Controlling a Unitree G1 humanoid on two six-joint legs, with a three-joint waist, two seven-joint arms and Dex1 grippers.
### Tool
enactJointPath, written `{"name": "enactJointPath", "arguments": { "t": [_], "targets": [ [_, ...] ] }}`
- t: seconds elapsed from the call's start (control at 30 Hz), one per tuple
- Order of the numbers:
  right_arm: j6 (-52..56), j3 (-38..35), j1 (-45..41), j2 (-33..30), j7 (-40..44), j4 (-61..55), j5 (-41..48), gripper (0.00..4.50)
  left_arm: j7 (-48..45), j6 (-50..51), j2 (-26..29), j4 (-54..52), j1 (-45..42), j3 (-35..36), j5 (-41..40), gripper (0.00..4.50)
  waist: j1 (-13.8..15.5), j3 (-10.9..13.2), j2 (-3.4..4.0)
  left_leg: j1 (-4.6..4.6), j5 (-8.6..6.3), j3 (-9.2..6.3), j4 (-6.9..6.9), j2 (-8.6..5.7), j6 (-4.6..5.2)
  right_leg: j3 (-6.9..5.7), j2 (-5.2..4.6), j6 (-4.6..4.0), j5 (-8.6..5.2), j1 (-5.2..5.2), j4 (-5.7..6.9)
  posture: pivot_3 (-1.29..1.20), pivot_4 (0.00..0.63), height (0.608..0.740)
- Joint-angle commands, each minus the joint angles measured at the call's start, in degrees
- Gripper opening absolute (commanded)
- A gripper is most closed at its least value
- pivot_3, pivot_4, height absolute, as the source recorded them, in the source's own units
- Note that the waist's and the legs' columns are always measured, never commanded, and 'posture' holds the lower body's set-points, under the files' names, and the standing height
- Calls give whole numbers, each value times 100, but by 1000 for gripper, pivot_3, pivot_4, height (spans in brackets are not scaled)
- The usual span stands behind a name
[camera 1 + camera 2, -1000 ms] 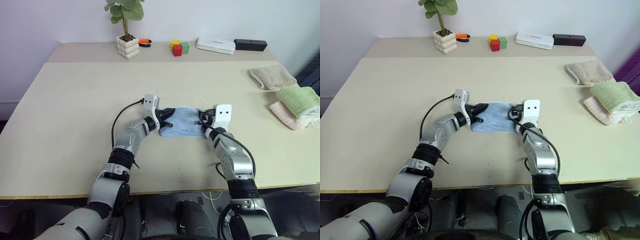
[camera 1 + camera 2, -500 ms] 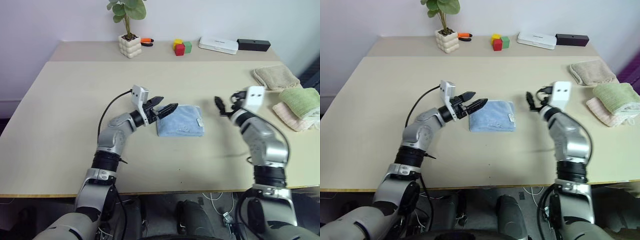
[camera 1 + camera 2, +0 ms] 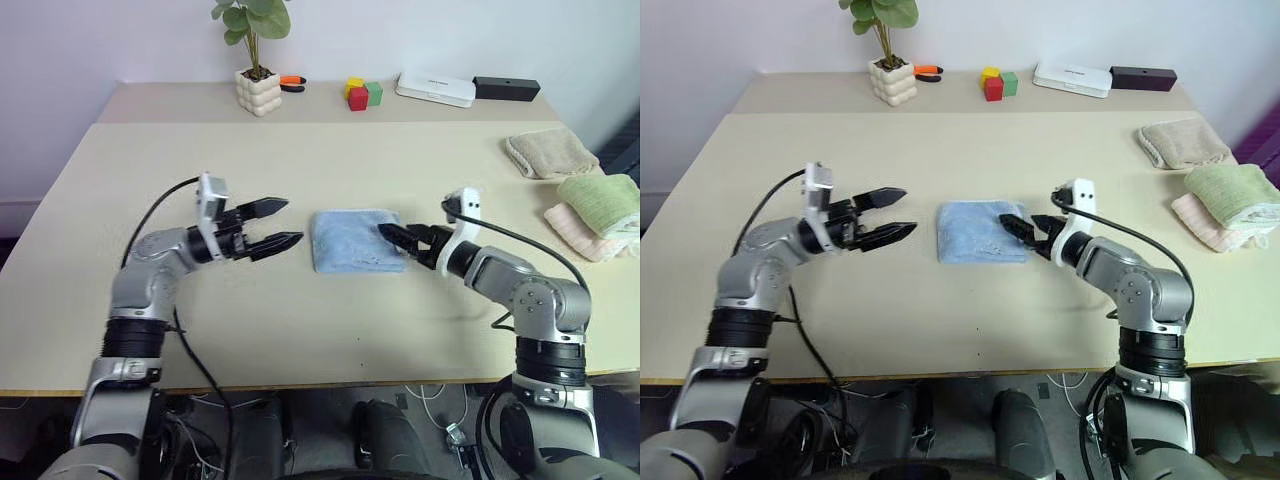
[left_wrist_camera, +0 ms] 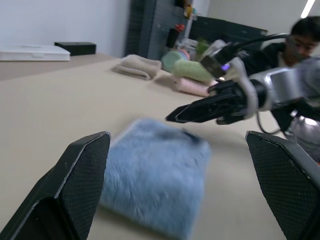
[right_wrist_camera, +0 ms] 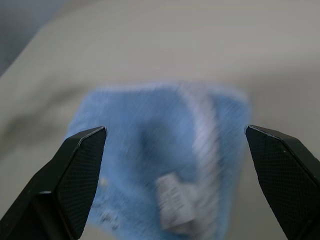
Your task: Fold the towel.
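The light blue towel (image 3: pixel 352 240) lies folded into a small rectangle at the middle of the table (image 3: pixel 300 160). A small white label (image 5: pixel 175 205) shows near its right edge. My left gripper (image 3: pixel 292 222) hovers open a short way left of the towel, pointing right at it, with nothing between its fingers (image 4: pixel 75 175). On the other side, my right gripper (image 3: pixel 392 235) is open too and points left, its tips just over the towel's right edge. I cannot tell if they touch the cloth. The left wrist view shows the towel (image 4: pixel 155 185) with the right gripper (image 4: pixel 172 117) beyond it.
Folded beige (image 3: pixel 547 152), green (image 3: pixel 597 200) and pink (image 3: pixel 580 232) towels lie at the table's right edge. A potted plant (image 3: pixel 257 92), coloured blocks (image 3: pixel 360 95), a white box (image 3: pixel 433 90) and a black box (image 3: pixel 506 88) line the back. A person (image 4: pixel 305 40) sits beyond the table.
Both grippers let go of the towel and opened. The left one drew back to the left and rose. The right one swung out to the right, then returned to the towel's right edge.
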Motion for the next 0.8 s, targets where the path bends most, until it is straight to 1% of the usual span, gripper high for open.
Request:
{"name": "enactJointPath", "arguments": {
  "t": [0.03, 0.2, 0.37, 0.4, 0.5, 0.6, 0.7, 0.73, 0.77, 0.8],
  "targets": [
    [-267, 305, 29, -163, 50, -92, -372, 4500, -210, -213, 248, -193, -36, 168, -69, 4446, 2, 0, 1, 1, 0, 0, 0, 0, 0, 0, -1, 0, 0, 1, -1, 0, 150, 735],
    [-581, 480, -68, -117, 31, 285, -747, 4500, -136, -123, 304, -333, 13, 198, -119, 4446, -7, 0, 0, 0, 0, 1, 1, -2, 0, 0, -2, 0, 0, 2, -1, 0, 150, 735],
    [-586, 538, -151, -2, 156, 439, -762, 4500, -12, -71, 260, -596, 143, 182, -133, 4446, -19, 0, 0, 2, 0, 2, -1, -1, 0, 1, -1, 2, 1, 1, 0, 0, 150, 735],
    [-445, 441, -171, 85, 198, 480, -596, 4500, 8, -59, 261, -624, 155, 185, -139, 4446, -19, 0, 0, 2, 0, 2, -1, -1, 0, 0, -1, 2, 1, 1, 0, 0, 150, 735],
    [-98, 69, -254, 352, 281, 696, -119, 3673, 101, -93, 253, -675, 170, 194, -115, 4500, -18, 0, 0, 2, 0, 2, -1, 0, 0, 0, 0, 2, 1, 1, 1, 0, 150, 735],
    [178, -232, -387, 514, 235, 847, 157, 2132, 137, -78, 249, -699, 180, 191, -134, 4500, -18, 0, 1, 2, 0, 3, -1, 0, 0, 0, 0, 2, 1, 1, 1, 0, 150, 735],
    [293, -410, -501, 550, 196, 927, 303, 576, 163, -92, 227, -661, 159, 176, -128, 4500, -9, 0, 1, 1, 0, 4, 0, 0, 0, 1, 0, 2, 1, 1, 1, 0, 150, 735],
    [277, -411, -512, 504, 204, 939, 271, 119, 175, -119, 205, -626, 138, 161, -110, 4500, -10, 0, 1, 2, 0, 4, 0, 0, 0, 1, 0, 2, 1, 1, 1, 0, 150, 735],
    [230, -421, -517, 448, 223, 953, 233, 48, 197, -134, 173, -610, 114, 140, -98, 4500, -10, 0, 1, 2, 0, 4, 0, 0, 0, 1, 0, 2, 1, 1, 1, 0, 150, 735],
    [176, -582, -571, 499, 126, 982, 292, 48, 183, -152, 153, -544, 72, 153, -111, 4500, -7, 0, 1, 2, 0, 3, 0, 0, 0, 1, 0, 2, 1, 1, 1, 0, 150, 735]
  ]
}}
